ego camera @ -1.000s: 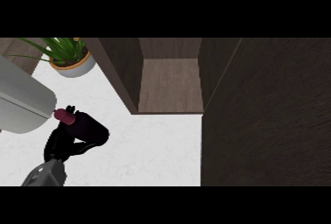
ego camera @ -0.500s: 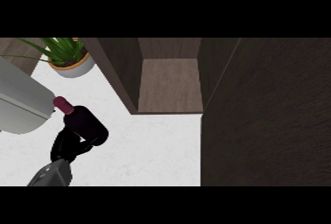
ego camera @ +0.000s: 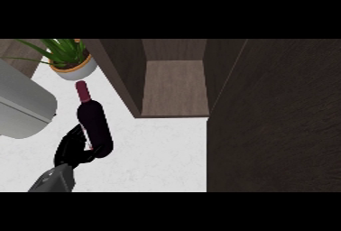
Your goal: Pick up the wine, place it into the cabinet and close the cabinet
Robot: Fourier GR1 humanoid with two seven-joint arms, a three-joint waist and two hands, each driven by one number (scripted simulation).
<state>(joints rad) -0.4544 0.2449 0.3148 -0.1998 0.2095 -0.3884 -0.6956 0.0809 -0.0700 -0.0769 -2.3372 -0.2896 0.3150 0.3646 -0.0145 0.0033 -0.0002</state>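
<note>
Left robot hand (ego camera: 78,146) curls around the base of the dark glass wine bottle (ego camera: 93,122). Its slim red-capped neck points toward the leafy potted plant (ego camera: 66,56), above the white speckled bench (ego camera: 160,153).

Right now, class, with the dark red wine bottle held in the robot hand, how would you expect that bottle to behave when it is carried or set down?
The dark red wine bottle looks rigid and smooth, so it may slip in the left robot hand, which grips only its lower end. Tall and narrow, it would probably tip easily when stood up. Being round, it would likely roll if laid on the white counter.
</note>
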